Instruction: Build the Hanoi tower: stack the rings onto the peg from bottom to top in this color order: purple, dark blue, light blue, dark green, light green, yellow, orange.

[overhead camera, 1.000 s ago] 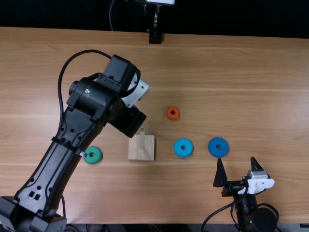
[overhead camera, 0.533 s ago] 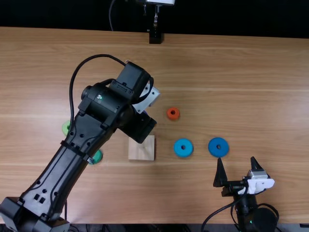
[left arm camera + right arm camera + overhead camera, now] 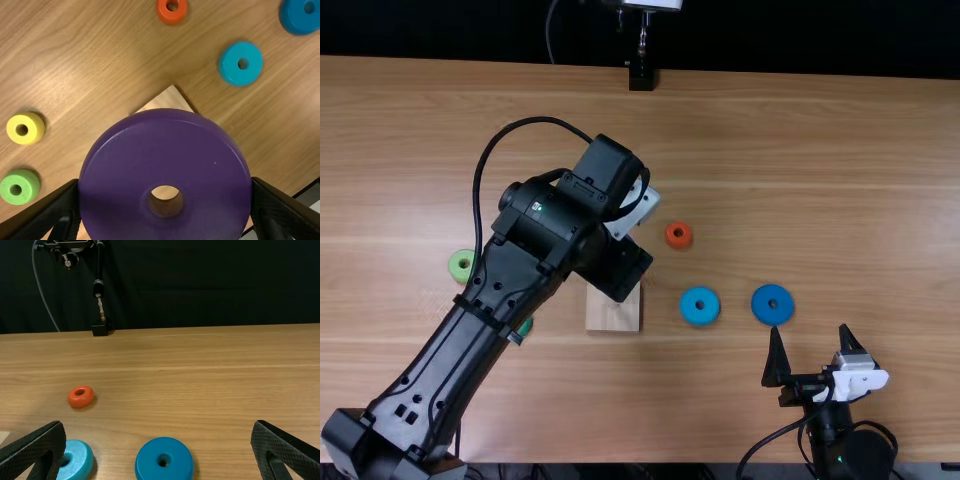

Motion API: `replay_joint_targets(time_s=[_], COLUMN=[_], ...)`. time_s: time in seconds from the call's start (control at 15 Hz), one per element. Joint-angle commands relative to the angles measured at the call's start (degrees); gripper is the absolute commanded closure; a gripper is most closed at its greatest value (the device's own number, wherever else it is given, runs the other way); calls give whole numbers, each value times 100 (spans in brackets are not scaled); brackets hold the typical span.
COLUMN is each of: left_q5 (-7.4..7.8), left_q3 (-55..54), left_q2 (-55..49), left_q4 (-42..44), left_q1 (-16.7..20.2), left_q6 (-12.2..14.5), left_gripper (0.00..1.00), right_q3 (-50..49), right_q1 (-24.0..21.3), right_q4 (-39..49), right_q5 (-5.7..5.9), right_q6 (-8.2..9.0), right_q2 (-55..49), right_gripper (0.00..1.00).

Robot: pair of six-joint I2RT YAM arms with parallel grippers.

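Observation:
In the top view my left gripper is over the far part of the pale wooden base; the peg is hidden. The left wrist view has my left gripper shut on the wide purple ring, held above the base. Pale wood shows through its hole. My right gripper stands open near the dark blue ring; in the right wrist view, the right gripper holds nothing. The light blue ring and orange ring lie right of the base.
Left of the base are the light green ring and the dark green ring, largely covered by the left arm. The yellow ring lies beside the light green one. A black stand is at the far table edge.
My left arm has moved right and slightly toward the near edge, covering more of the base and dark green ring and uncovering the light green ring. The right arm has kept still.

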Motion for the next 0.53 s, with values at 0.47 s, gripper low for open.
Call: replay_joint_targets(time_s=[0.47], left_q5=[65], left_q3=[-66], left_q2=[-182], left_q4=[1], left_q1=[-135], left_q6=[-44], left_gripper=[100], right_q3=[-58], right_q1=[-30], right_q4=[-16], right_q5=[-8], right_q6=[-8], right_q2=[-73], right_gripper=[0])
